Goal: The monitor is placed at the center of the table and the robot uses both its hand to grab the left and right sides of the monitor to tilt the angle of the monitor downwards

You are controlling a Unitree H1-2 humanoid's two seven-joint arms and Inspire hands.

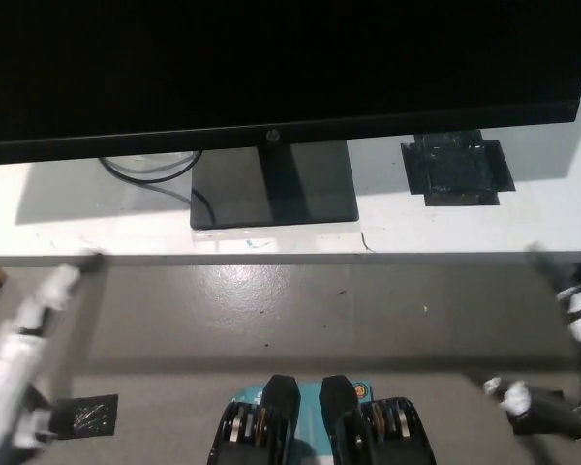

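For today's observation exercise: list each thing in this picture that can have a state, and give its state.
Monitor: screen dark, standing on its base, untouched.
Cable: lying on the table to the left of the base.
Left hand: blurred, apart from the monitor.
Right hand: blurred, apart from the monitor.

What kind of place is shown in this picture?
Probably an office or lab workstation: a large black monitor on its stand on a white table, a cable behind it, a bare grey floor below.
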